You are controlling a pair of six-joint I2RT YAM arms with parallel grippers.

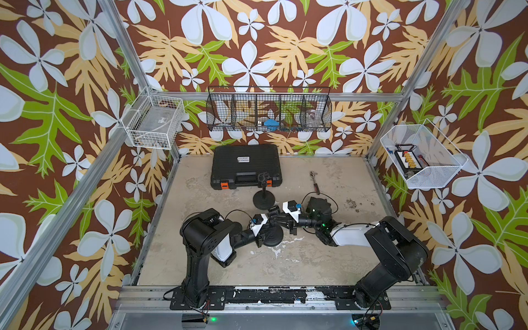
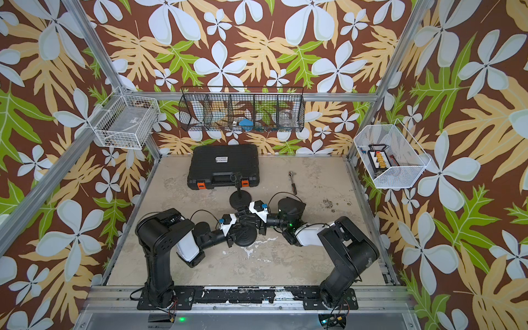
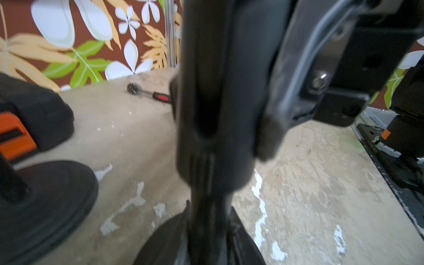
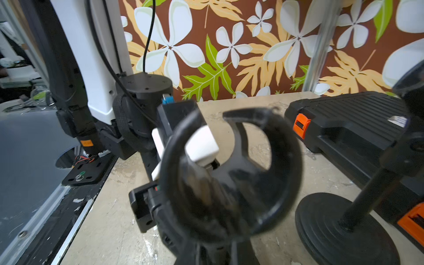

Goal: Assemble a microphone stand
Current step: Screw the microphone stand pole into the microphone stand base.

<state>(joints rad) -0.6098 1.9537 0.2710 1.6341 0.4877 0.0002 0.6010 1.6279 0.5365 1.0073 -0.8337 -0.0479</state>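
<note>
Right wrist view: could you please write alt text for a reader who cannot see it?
A blurred black C-shaped microphone clip dominates the picture, close to the camera. Beyond it are another stand's round base and a black case with orange latches, before a floral wall.

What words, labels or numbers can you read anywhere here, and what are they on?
No text is readable.
White label on the black tool case: too small to read in both top views, blurred in the right wrist view.
</note>
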